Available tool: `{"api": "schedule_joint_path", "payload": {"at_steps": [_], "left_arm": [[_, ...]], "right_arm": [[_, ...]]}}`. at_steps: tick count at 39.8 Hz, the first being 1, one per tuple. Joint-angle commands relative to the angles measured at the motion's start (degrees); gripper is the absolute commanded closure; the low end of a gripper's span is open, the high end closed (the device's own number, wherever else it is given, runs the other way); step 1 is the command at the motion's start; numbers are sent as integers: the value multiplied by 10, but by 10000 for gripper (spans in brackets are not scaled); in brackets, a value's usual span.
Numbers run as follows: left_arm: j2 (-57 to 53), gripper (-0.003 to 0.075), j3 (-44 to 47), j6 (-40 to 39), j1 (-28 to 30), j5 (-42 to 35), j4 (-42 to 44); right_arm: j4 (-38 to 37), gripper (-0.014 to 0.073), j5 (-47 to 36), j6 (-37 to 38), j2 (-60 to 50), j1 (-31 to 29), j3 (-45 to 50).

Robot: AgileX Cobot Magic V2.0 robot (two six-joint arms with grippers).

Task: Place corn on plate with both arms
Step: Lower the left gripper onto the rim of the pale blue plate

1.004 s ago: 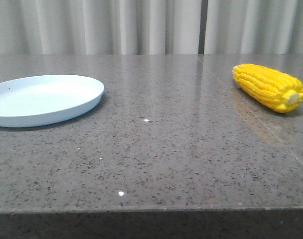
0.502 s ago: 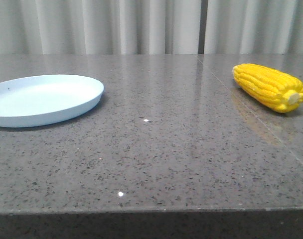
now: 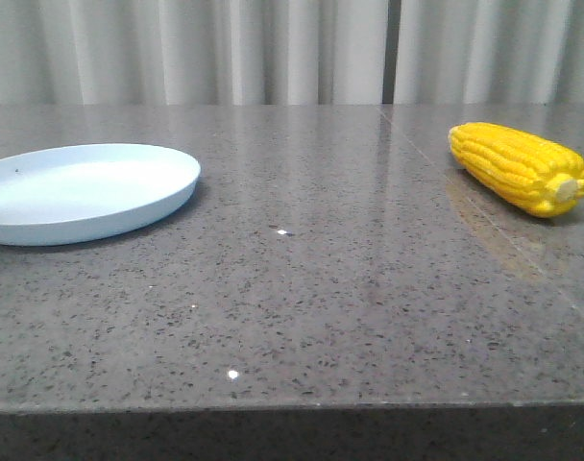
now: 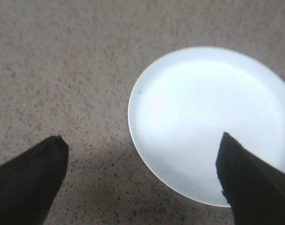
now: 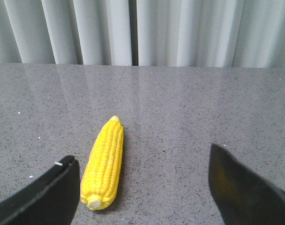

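Observation:
The yellow corn (image 3: 519, 168) lies on the grey stone table at the far right, its pale stub end toward the front. The pale blue plate (image 3: 81, 190) sits at the far left and holds nothing. No gripper shows in the front view. In the right wrist view my right gripper (image 5: 143, 185) is open and empty above the table, and the corn (image 5: 104, 163) lies just inside one finger (image 5: 44, 194). In the left wrist view my left gripper (image 4: 141, 173) is open and empty, over the plate's near rim (image 4: 133, 131).
The speckled grey stone table (image 3: 302, 288) has a seam line running toward the front right (image 3: 503, 240). Pale curtains (image 3: 273, 48) hang behind the table's far edge. The table's front edge (image 3: 292, 408) runs along the bottom of the front view.

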Motion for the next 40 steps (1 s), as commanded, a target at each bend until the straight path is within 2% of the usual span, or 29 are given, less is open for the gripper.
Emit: {"api": "schedule_joint_path", "payload": {"at_steps": [1, 7, 15, 21, 28, 35, 36, 40], "left_arm": [[63, 105, -62, 1, -4, 33, -1], [157, 105, -100, 1, -4, 70, -24], [235, 105, -105, 1, -4, 42, -24], [256, 171, -105, 1, -4, 41, -29], [257, 381, -106, 1, -4, 40, -29], [257, 716, -106, 1, -4, 29, -30], [257, 741, -106, 1, -4, 26, -32], [257, 741, -114, 1, -4, 23, -33]], "right_arm": [[-4, 4, -48, -5, 7, -3, -21], [-4, 4, -48, -5, 7, -3, -21], [-4, 4, -48, -5, 7, -3, -21], [-4, 4, -48, -5, 7, -3, -21], [-4, 4, -48, -5, 7, -3, -21], [-4, 4, -48, -5, 7, -3, -21], [-4, 4, -48, -5, 7, -3, -21], [-4, 4, -48, -5, 7, -3, -21]]}}
